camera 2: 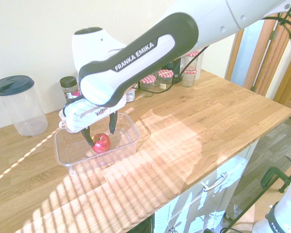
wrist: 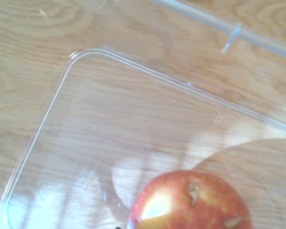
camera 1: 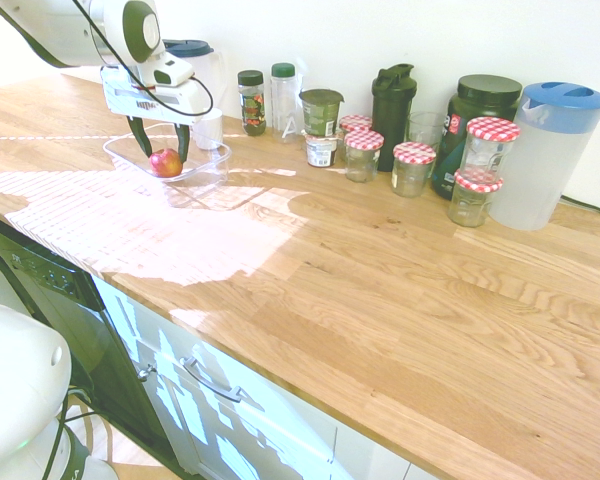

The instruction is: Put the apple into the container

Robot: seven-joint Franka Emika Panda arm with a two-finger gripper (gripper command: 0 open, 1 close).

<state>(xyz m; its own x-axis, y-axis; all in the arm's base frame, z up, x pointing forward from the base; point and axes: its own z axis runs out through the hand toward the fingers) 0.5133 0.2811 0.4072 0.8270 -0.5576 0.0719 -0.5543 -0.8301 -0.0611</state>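
counter: the wooden worktop [camera 1: 380, 270] ran beneath everything, sunlit toward seven o'clock of the tub.
arm: i had the white arm [camera 2: 136, 68] reaching over the tub.
pitcher: the blue-lidded pitcher [camera 1: 547, 160] stood well apart, at two o'clock from the first exterior view's centre.
container: the clear tub [camera 2: 70, 163] lay open side up on the worktop, at ten o'clock from that same centre; its thin plastic looked light and apt to slide if i nudged a wall.
gripper: my gripper [camera 2: 101, 139] had its fingers spread wide, down inside the tub's rim, clamping nothing that i could see.
apple: the apple [camera 2: 101, 143] was inside the tub's outline, between and just below the fingertips; whether it sat fully on the floor i couldn't tell.
handling: i judged it firm, fairly light, smooth enough to roll, and easily bruised.
hold: if i needed it again, i'd have pinched gently across its widest part, from opposite sides.
next: the job looked all but done; a straight lift toward twelve, fingers wide, seemed right, lest one finger drag the fruit or snag the rim.
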